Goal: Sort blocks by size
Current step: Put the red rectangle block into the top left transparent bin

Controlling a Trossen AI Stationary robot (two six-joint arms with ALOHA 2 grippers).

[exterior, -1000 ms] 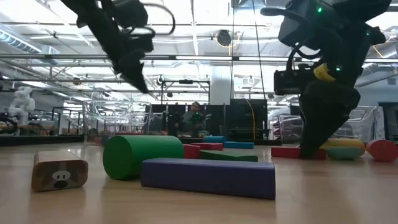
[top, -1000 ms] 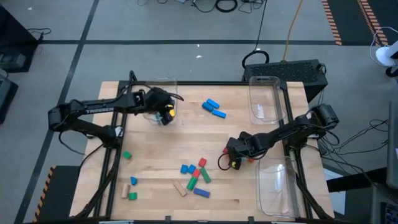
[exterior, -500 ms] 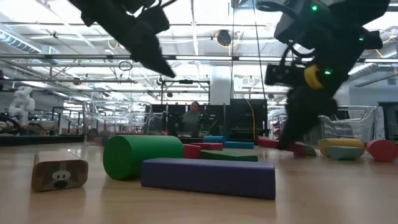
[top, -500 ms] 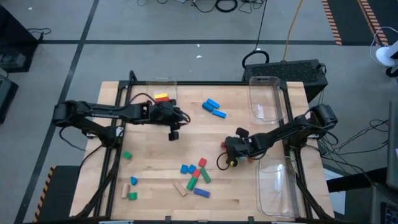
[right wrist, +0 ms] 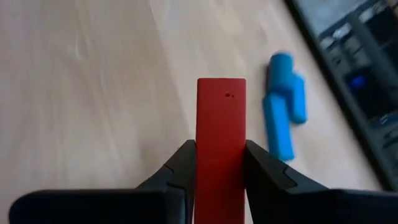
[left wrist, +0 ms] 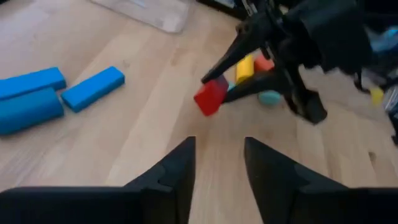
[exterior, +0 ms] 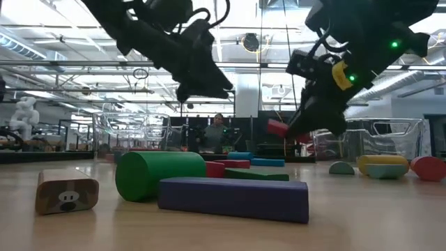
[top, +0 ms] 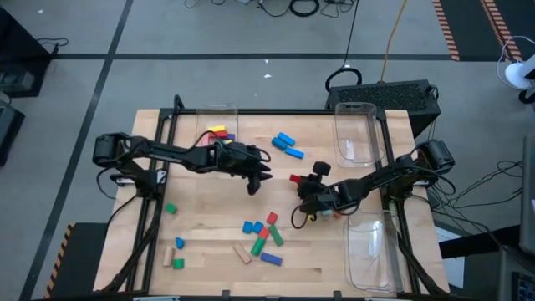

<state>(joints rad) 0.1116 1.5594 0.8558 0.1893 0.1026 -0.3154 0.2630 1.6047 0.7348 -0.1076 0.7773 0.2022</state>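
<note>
My right gripper (top: 301,181) hangs over the table's middle right, shut on a red bar block (top: 295,178) that is off the wood. My left gripper (top: 255,181) reaches in from the left to the table's middle, open and empty (left wrist: 219,163), its fingers pointing at the red block (left wrist: 210,97). Loose blocks lie flat on the table: two blue bars (top: 288,145) at the far middle, a mixed cluster (top: 263,234) at the near middle, and green ones (top: 170,208) at the left. My right gripper pinches the red bar's two long sides (right wrist: 221,146) between its two fingers, near one end. The fingers lie along the bar, whose other end (right wrist: 221,93) sticks out past the fingertips. The bar is lifted clear of the table and tilted (exterior: 277,128).
A clear bin (top: 219,115) at the far left holds yellow, red and blue blocks. Two more clear bins stand at the right, one far (top: 355,130) and one near (top: 372,251). A green cylinder (exterior: 159,174) and a purple bar (exterior: 233,197) lie near the front edge.
My right gripper has shut on the red bar, raised it off the table and turned its wrist, so the bar now hangs tilted. My left gripper has swung from the far-left bin toward the table's middle, staying at about the same height and tipping more level.
</note>
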